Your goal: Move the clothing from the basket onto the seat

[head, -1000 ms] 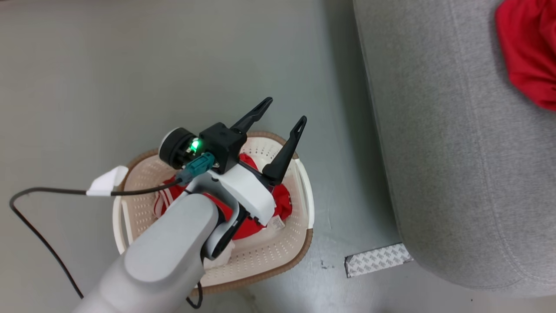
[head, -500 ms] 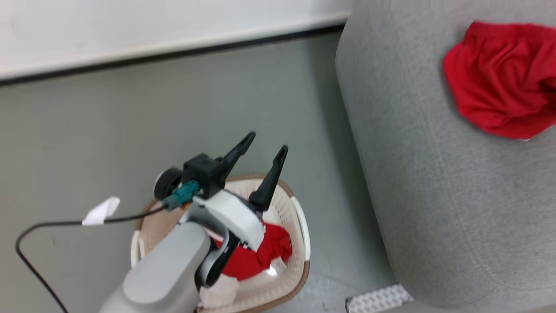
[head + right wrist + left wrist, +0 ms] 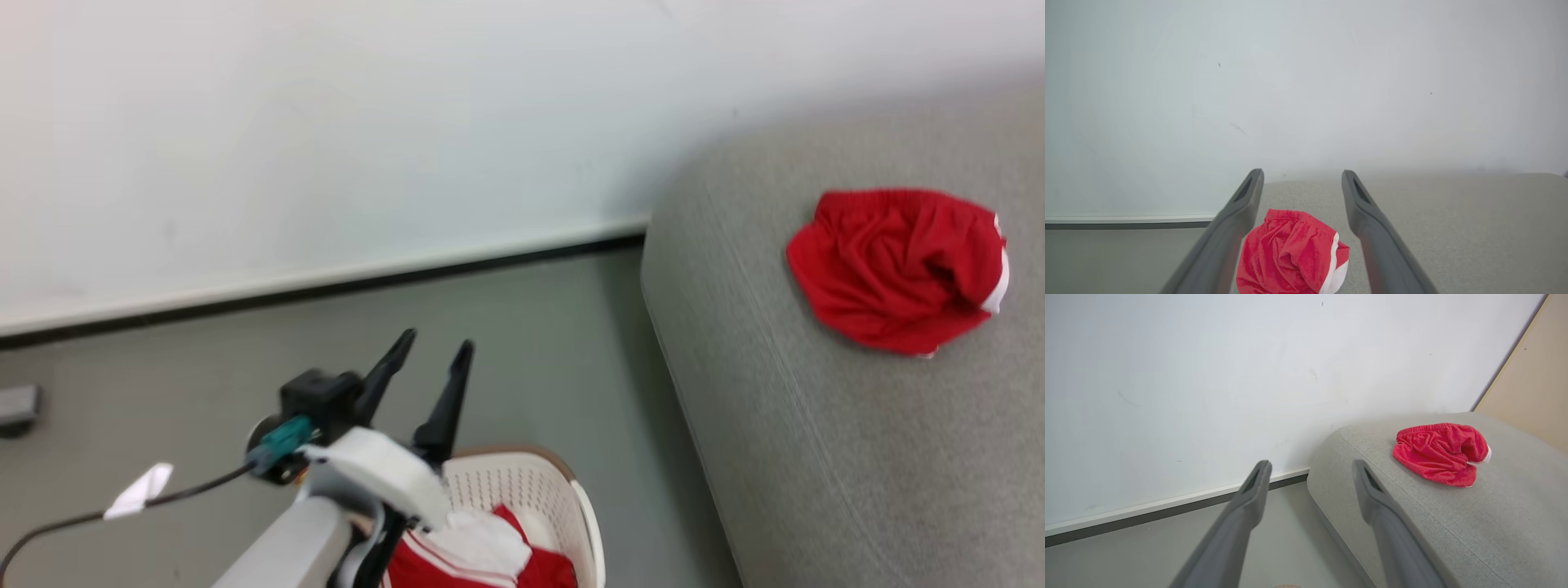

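Note:
A crumpled red garment with a white panel lies on the light grey seat. More red and white clothing sits in the cream basket at the bottom edge of the head view. My left gripper is open and empty, raised above the basket's far rim. In the left wrist view its fingers point toward the wall and the seat, with the red garment off to the right. My right gripper is open above the seat, and the garment lies on the cushion below its spread fingers.
A white wall with a pale baseboard and dark strip runs behind the grey floor. A black cable with a white tag trails left of my left arm. A small grey object sits at the left edge. A tan panel stands beyond the seat.
The head camera has tilted upward, so the basket and seat slid down the picture and the wall came into view. My left gripper stays open over the basket.

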Robot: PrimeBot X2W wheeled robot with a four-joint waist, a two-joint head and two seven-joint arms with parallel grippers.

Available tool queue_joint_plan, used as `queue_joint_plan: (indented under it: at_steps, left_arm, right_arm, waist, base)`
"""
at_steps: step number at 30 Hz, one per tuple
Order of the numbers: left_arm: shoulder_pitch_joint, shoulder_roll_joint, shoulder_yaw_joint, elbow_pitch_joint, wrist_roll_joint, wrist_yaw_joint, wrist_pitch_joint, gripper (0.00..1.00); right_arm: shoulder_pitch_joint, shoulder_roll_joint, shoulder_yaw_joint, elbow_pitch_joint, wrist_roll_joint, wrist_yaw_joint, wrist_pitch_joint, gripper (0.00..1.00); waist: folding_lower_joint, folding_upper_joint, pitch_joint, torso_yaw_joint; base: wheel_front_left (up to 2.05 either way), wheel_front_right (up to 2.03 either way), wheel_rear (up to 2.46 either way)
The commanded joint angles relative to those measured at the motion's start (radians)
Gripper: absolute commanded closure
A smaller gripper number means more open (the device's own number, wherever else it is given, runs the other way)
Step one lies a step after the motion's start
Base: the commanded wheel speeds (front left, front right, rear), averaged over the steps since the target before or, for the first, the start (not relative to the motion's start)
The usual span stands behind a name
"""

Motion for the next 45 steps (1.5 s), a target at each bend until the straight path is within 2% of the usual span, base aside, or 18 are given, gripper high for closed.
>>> queue_joint_plan:
  at_steps: [1,6,11,15,19,23,31,37,45]
  left_arm:
    - [0.049,0.023,0.025,-0.004,-0.005,0.016,-0.001,0.0]
    - [0.116,0.041,0.082,-0.037,0.004,0.049,-0.001,0.0]
    - [0.208,0.06,0.154,-0.088,0.001,0.073,-0.001,0.0]
    - [0.275,0.075,0.21,-0.128,0.023,0.091,-0.001,0.0]
    - [0.338,0.076,0.277,-0.174,0.085,0.129,-0.001,0.0]
    - [0.408,0.046,0.346,-0.211,0.135,0.139,-0.001,0.0]
    - [0.495,-0.032,0.468,-0.23,0.229,0.087,-0.001,0.0]
    - [0.533,-0.097,0.555,-0.243,0.297,0.037,-0.001,0.0]
    - [0.545,-0.157,0.632,-0.225,0.363,-0.032,-0.001,0.0]
  right_arm:
    - [0.048,0.022,-0.005,-0.018,-0.028,0.001,-0.043,0.0]
    - [0.128,0.044,-0.036,-0.057,-0.067,0.001,-0.124,0.0]
    - [0.247,0.1,-0.106,-0.11,-0.121,0.001,-0.202,0.0]
    - [0.343,0.179,-0.164,-0.137,-0.199,0.001,-0.225,0.0]
    - [0.45,0.272,-0.236,-0.151,-0.264,0.001,-0.239,0.0]
    - [0.559,0.354,-0.322,-0.18,-0.338,0.001,-0.24,0.0]
    - [0.79,0.496,-0.503,-0.27,-0.48,0.001,-0.24,0.0]
    - [0.886,0.578,-0.559,-0.325,-0.588,0.001,-0.24,0.0]
    - [0.887,0.604,-0.554,-0.346,-0.653,0.001,-0.24,0.0]
  waist:
    - [0.0004,0.0,-0.095,0.047]
    - [0.0004,0.0,-0.151,0.075]
    - [0.0004,0.0,-0.18,0.096]
    - [0.0004,0.0,-0.186,0.104]
    - [0.0004,0.0,-0.187,0.111]
    - [0.0004,0.0,-0.187,0.123]
    - [0.0004,0.0,-0.194,0.149]
    - [0.0004,0.0,-0.195,0.152]
    - [0.0004,0.0,-0.194,0.15]
  base:
    - [0.0,0.0,0.0]
    - [0.0,0.0,0.0]
    - [0.0,0.0,0.0]
    - [0.0,0.0,0.0]
    - [0.0,0.0,0.0]
    - [0.0,0.0,0.0]
    - [0.0,0.0,0.0]
    - [0.0,0.0,0.0]
    - [0.0,0.0,0.0]
